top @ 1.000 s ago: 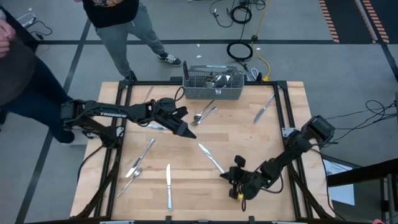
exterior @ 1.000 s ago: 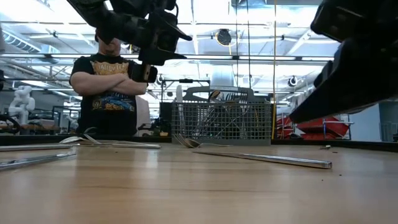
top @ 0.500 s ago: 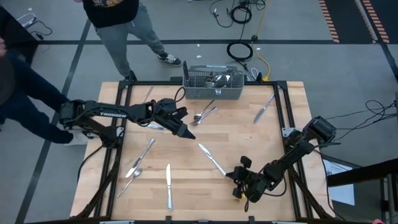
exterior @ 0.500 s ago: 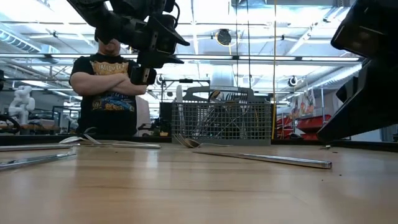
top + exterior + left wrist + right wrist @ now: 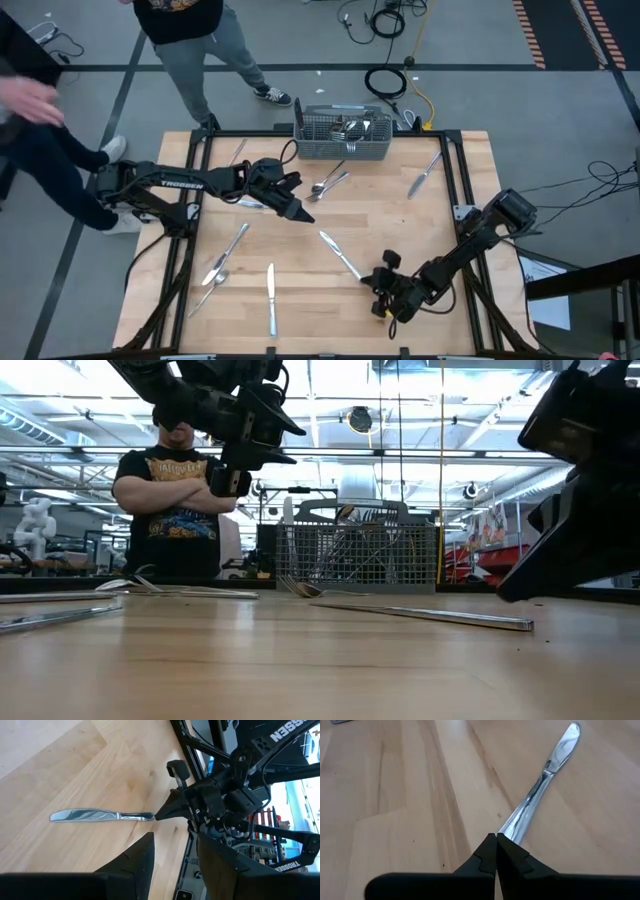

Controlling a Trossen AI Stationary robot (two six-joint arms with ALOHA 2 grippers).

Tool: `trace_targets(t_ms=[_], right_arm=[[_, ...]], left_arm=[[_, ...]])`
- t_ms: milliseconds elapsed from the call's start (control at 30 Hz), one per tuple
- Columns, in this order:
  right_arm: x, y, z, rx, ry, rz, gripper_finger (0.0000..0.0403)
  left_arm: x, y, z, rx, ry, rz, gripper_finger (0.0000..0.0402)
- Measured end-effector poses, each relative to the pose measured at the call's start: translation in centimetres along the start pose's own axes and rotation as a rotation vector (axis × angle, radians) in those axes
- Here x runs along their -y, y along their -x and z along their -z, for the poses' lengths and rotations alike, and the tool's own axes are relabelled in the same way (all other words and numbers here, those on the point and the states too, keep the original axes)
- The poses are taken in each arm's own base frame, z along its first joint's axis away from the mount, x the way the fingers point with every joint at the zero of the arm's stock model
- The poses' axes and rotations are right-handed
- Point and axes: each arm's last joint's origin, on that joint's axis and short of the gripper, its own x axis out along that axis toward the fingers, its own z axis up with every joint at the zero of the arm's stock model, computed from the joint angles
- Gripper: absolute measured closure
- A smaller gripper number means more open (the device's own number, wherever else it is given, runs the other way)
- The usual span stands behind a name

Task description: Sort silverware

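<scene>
Slim shiny silver table knife (image 5: 540, 790): flat on desk (image 5: 400, 230). Right gripper (image 5: 496, 851), jaws closed at its handle end, seemingly nudging. Left gripper (image 5: 295, 210): jaws part-open, empty, waiting.

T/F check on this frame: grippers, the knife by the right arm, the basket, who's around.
1. The right gripper is shut, its tips at the handle end of a knife lying flat on the table. True.
2. The left gripper is shut tight. False: its fingers stand apart, with nothing between them.
3. The wire basket is empty. False: some silverware already sits in it.
4. The basket stands at the table's far edge. True.
5. Nobody is near the table. False: a person with crossed arms stands behind it.
</scene>
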Motion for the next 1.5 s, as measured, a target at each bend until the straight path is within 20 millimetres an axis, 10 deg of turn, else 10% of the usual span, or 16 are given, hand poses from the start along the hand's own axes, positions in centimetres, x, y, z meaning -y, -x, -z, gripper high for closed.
trace_targets(t_ms=[800, 1200, 1500], right_arm=[[0.0, 1.1, 2.6, -0.093, -0.087, 0.059, 0.0403], [0.2, 1.1, 2.9, -0.149, -0.032, 0.055, 0.0403], [0.2, 1.4, 3.3, -0.17, 0.011, 0.059, 0.0403]], left_arm=[[-1.7, 0.0, 0.7, 0.002, 0.004, -0.212, 0.0249], [-7.9, -4.7, 2.5, -0.143, 0.049, -0.399, 0.0249], [-8.0, -6.9, 2.4, -0.099, 0.05, -0.295, 0.0247]])
